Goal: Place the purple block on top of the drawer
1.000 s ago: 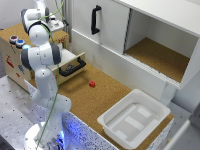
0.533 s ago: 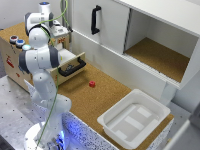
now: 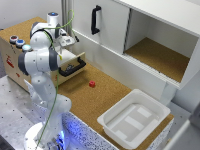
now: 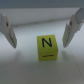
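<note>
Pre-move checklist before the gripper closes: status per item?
1. Gripper open: ok, its fingers stand either side of a block.
2. That block is purple: not ok, it is a yellow block marked N.
3. Purple block located: cannot tell, none shows in either view.
4. Red block is clear of the arm: ok.
5. Bare spot on the drawer unit top: ok.

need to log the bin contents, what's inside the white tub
The white tub looks empty in the exterior view: only its bare floor with moulded ridges shows. The near wall hides a thin strip of that floor.
</note>
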You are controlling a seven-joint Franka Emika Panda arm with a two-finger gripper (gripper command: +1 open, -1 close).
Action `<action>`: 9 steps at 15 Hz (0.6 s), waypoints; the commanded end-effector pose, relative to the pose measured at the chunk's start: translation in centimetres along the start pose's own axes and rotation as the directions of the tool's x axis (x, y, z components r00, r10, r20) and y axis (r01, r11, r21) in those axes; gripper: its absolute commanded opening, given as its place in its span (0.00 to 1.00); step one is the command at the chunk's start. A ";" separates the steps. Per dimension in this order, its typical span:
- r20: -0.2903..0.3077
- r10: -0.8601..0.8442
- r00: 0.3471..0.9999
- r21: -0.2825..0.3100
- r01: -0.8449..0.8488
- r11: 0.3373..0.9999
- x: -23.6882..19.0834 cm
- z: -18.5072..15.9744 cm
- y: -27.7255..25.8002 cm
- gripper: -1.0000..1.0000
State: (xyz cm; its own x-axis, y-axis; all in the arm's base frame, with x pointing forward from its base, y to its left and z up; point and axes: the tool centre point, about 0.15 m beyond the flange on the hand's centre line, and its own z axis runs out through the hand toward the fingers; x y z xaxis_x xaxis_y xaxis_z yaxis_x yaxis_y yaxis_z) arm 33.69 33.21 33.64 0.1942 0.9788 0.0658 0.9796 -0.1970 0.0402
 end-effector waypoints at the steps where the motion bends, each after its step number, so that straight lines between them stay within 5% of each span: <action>1: -0.062 -0.039 0.997 0.034 0.041 0.999 0.5 2.7 1.0 1.00; 2: -0.057 -0.039 0.998 0.032 0.041 0.999 0.5 2.8 1.1 0.00; 9: -0.037 -0.013 0.999 0.019 0.014 1.000 -0.8 2.5 1.3 0.00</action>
